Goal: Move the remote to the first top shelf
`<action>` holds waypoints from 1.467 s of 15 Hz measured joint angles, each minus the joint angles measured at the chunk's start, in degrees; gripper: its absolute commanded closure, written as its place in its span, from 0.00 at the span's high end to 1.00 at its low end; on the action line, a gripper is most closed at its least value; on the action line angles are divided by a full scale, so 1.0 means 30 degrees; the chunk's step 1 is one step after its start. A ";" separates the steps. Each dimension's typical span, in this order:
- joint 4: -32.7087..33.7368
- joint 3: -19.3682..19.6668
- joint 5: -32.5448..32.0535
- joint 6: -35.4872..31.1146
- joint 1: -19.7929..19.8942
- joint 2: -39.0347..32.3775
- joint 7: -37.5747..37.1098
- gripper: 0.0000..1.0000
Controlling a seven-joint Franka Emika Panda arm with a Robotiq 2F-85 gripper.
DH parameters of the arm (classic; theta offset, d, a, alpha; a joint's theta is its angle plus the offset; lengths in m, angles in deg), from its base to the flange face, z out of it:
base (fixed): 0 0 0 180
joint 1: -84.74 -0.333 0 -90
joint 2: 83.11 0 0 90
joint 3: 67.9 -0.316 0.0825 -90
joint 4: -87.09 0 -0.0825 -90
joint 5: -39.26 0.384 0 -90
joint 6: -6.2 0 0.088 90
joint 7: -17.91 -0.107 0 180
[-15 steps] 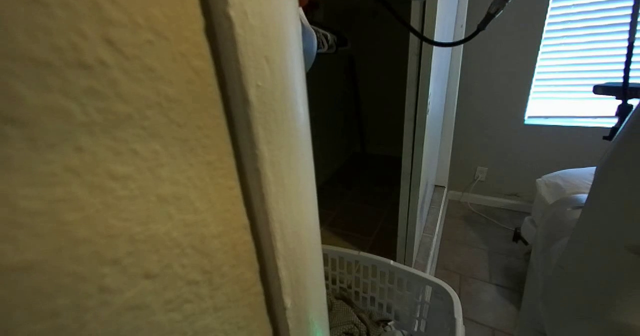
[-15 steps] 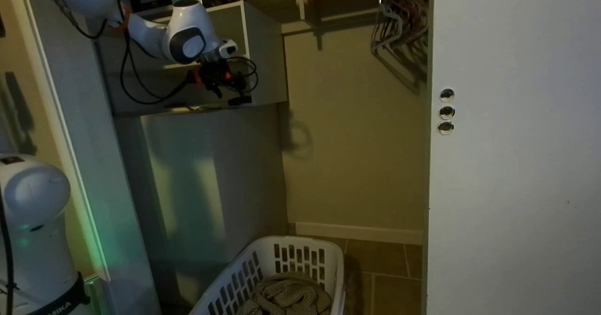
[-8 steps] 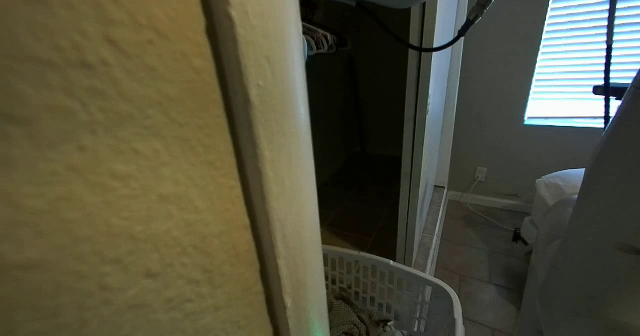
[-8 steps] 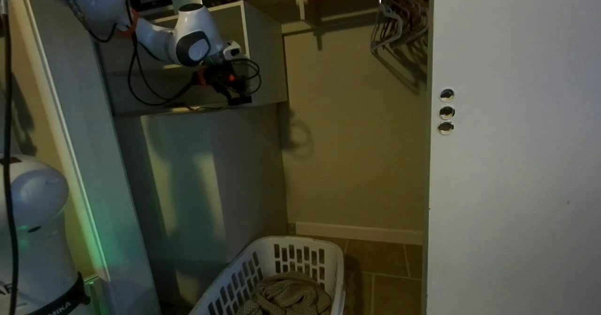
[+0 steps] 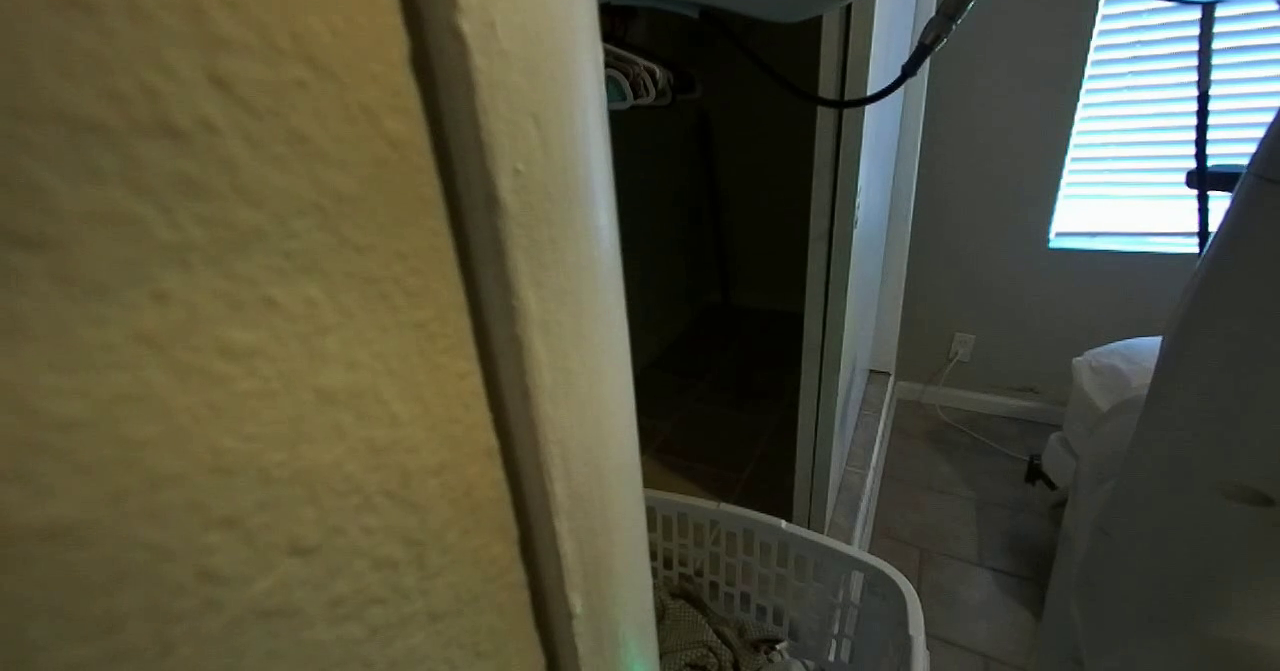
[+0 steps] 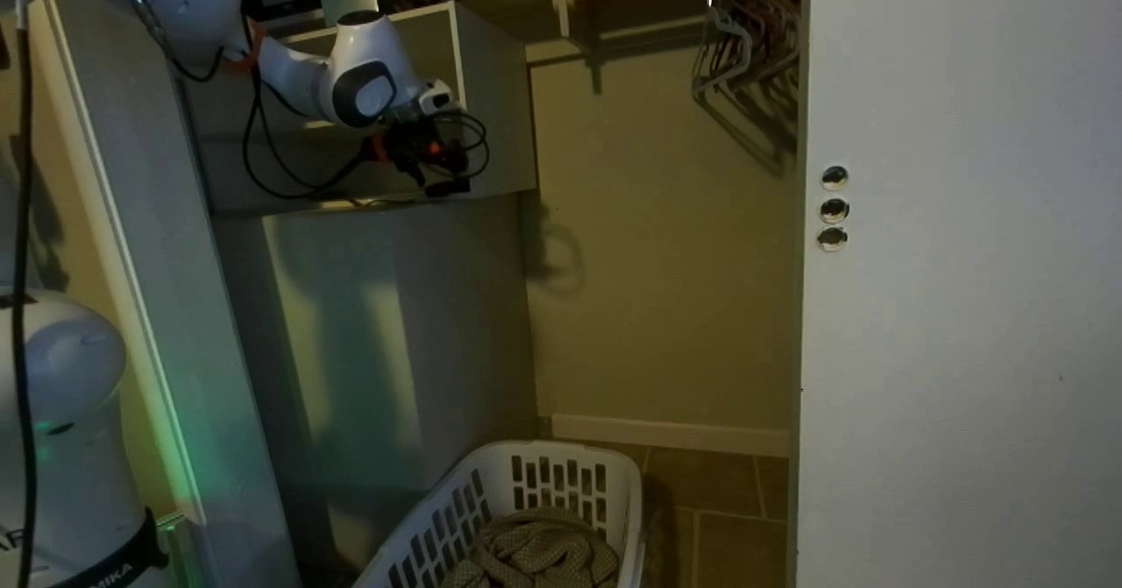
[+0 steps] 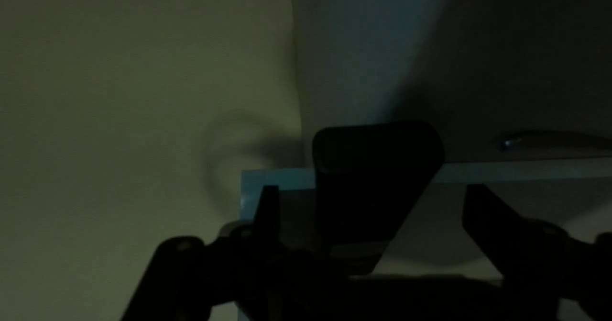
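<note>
In the dim wrist view the pincer [image 7: 373, 187] is spread wide and grips nothing; between its tips, a gap on either side, is what is probably the dark remote [image 7: 377, 153], at frame centre, overlapping the pale edge of the shelf unit [image 7: 516, 170]. In an exterior view the white arm [image 6: 298, 75] crosses the upper left; a basket [image 6: 561, 449] of crumpled cloth [image 6: 539, 544] stands at bottom centre.

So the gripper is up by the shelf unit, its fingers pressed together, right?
Not together: in the wrist view the fingers stand apart, with a gap showing on either side of a dark object. The gripper is up by the shelf unit.
</note>
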 measured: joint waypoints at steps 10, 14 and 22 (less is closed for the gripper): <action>0.0060 -0.0317 0.0000 -0.0049 0.0226 -0.0320 -0.0003 0.31; 0.0057 -0.0317 0.0208 -0.0048 0.0235 -0.0303 0.0043 0.31; -0.0635 0.0270 0.2437 0.1147 0.0296 0.1667 0.2404 0.31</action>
